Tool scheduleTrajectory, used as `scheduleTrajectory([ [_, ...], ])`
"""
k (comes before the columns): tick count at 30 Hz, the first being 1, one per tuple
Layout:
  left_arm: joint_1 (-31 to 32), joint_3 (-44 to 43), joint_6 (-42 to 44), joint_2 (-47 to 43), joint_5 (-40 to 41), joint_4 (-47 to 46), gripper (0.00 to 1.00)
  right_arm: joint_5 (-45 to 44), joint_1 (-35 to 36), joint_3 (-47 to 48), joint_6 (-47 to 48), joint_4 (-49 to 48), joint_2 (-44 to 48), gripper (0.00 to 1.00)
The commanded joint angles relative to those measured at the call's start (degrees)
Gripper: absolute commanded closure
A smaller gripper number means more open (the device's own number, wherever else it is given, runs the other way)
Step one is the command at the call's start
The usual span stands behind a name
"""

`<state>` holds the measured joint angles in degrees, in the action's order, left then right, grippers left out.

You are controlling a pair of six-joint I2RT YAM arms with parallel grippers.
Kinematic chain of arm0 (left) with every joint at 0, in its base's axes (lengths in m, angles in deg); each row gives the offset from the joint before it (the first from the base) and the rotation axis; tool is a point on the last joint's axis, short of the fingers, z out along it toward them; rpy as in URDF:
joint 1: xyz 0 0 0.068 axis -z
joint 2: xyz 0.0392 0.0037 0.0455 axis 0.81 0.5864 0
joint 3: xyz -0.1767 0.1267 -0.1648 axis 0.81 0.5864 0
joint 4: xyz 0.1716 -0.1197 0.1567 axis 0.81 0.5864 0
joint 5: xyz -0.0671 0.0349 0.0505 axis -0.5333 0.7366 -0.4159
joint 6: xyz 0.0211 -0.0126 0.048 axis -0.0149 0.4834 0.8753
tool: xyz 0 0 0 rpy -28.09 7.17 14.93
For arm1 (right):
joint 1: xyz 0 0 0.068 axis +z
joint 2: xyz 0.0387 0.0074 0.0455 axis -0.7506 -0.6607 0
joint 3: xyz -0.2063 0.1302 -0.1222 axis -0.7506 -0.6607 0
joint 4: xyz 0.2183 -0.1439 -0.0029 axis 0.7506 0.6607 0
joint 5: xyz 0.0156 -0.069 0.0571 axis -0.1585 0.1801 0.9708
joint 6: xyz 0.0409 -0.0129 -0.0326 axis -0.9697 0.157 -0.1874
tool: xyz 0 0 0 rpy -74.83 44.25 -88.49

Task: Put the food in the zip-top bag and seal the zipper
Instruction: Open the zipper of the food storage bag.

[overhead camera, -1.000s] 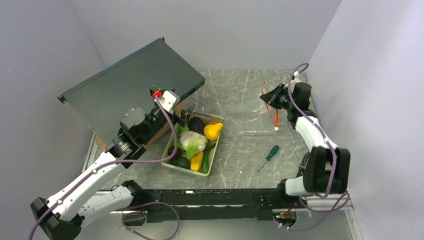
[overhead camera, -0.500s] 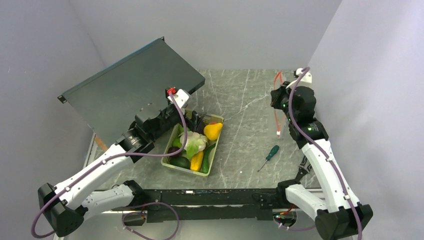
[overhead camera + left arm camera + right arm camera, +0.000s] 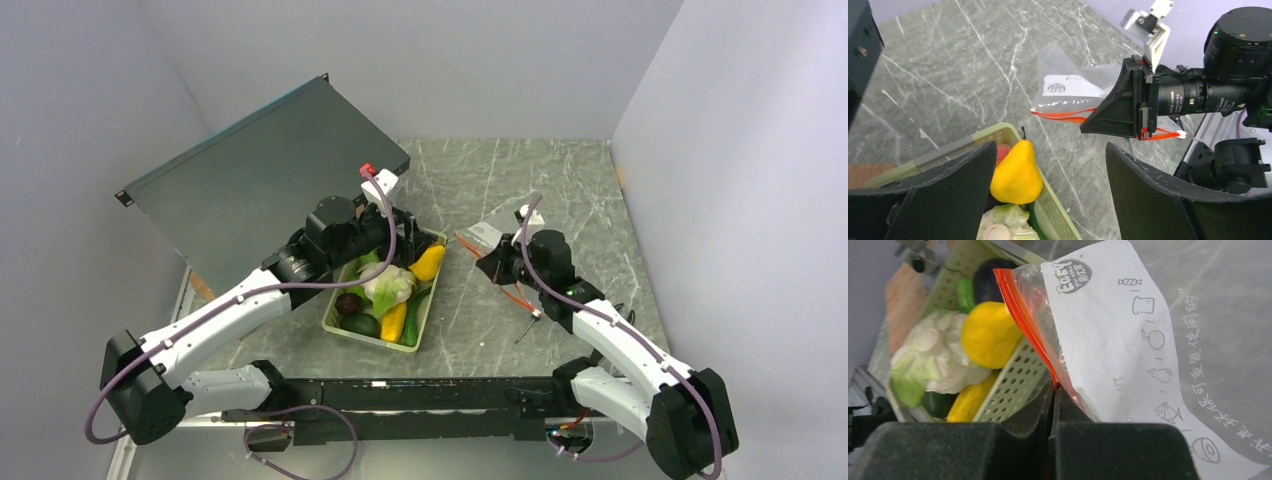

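Note:
The food lies in a pale green tray [image 3: 429, 302]: a yellow pear [image 3: 427, 262], a white-green cabbage piece [image 3: 386, 284], a yellow piece [image 3: 394, 322], dark green and dark purple pieces. My left gripper [image 3: 405, 236] is open above the tray's far end, and the left wrist view shows the pear [image 3: 1016, 172] between its fingers. My right gripper [image 3: 494, 267] is shut on the orange-red zipper [image 3: 1029, 322] of the clear zip-top bag [image 3: 499, 226], held just right of the tray. The bag's white label [image 3: 1128, 345] faces the right wrist camera.
A large dark flat panel [image 3: 255, 180] leans at the back left over a brown box. A green-handled screwdriver lies on the marble table under my right arm, only its tip [image 3: 522, 335] showing. Grey walls close in left, back and right.
My right arm has swung from the back right toward the tray, carrying the bag by its zipper. My left gripper has moved right and down over the tray's far end.

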<state>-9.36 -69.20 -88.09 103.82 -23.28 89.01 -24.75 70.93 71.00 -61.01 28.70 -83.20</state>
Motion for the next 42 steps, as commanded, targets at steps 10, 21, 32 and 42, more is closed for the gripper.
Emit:
scheduleTrajectory([
  [10,0.3,-3.8,-11.8,3.8,3.7,0.8,0.3,-1.8,6.1,-1.7,-12.0,-19.7,4.7,1.0],
  [21,0.3,-4.9,-9.1,2.6,4.1,3.6,0.27,-19.0,19.8,11.0,-3.6,-6.2,1.3,1.0],
  [32,0.3,-4.1,-9.3,-0.2,3.6,2.7,0.38,-35.2,33.1,17.8,5.8,-4.1,-4.4,1.0],
  [42,0.2,-4.3,-8.8,-1.5,4.1,3.2,0.54,-44.0,37.7,17.2,7.3,-7.9,-4.9,1.0],
])
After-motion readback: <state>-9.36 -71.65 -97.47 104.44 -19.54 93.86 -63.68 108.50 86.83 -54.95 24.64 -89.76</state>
